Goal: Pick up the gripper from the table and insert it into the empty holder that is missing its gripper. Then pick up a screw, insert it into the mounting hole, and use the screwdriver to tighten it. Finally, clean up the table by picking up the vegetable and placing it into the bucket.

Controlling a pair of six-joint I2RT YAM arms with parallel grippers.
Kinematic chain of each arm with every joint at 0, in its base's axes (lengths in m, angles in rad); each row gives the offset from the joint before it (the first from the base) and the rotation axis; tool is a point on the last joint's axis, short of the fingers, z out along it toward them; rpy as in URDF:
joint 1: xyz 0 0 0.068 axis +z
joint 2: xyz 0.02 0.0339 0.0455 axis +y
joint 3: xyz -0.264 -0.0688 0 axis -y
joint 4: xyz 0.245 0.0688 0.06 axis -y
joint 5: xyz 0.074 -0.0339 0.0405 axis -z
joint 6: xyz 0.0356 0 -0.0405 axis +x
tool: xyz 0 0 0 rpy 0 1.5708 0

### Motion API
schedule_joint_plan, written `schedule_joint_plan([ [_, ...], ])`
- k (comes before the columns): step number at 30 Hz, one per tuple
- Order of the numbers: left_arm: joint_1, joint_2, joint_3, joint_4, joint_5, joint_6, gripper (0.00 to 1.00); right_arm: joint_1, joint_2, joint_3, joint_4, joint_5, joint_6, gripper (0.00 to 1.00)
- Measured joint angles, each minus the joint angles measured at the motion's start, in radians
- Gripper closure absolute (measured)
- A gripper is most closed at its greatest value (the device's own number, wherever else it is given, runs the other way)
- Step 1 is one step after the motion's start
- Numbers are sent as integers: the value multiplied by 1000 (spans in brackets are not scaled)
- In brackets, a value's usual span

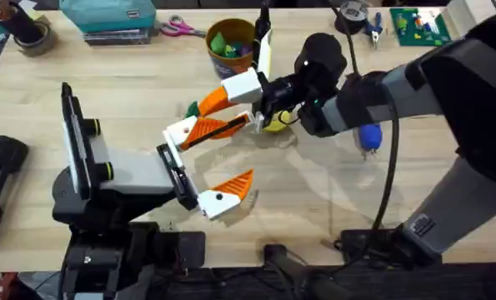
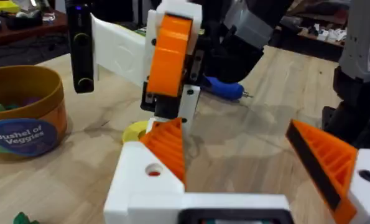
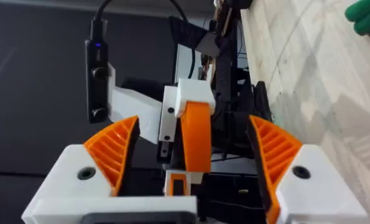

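Note:
My left gripper is held open above the table, and both its white mounts carry orange ribbed wedges. My right gripper reaches in from the right and stands open right at the left arm's far finger, which sits between its pads without touching them. The dark-green vegetable lies on the table beside them. At the back stands the brown bucket with toys inside. The blue screwdriver lies under the right arm. The loose gripper, an empty holder and the screw are out of view.
A flat yellow disc lies below the right wrist. Along the back edge are a teal box, scissors, a tape roll, small pliers and a green board. A black cable hangs from the right arm.

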Motion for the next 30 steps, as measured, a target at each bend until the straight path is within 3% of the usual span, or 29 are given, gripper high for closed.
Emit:
schedule_joint_plan([
  [23,0,0,0,0,0,0,15,-23,0,0,0,-19,0,18],
  [25,0,0,0,0,0,0,15,-27,0,0,0,-28,-1,52],
  [30,0,0,0,0,0,0,15,-27,0,0,0,-39,-4,275],
])
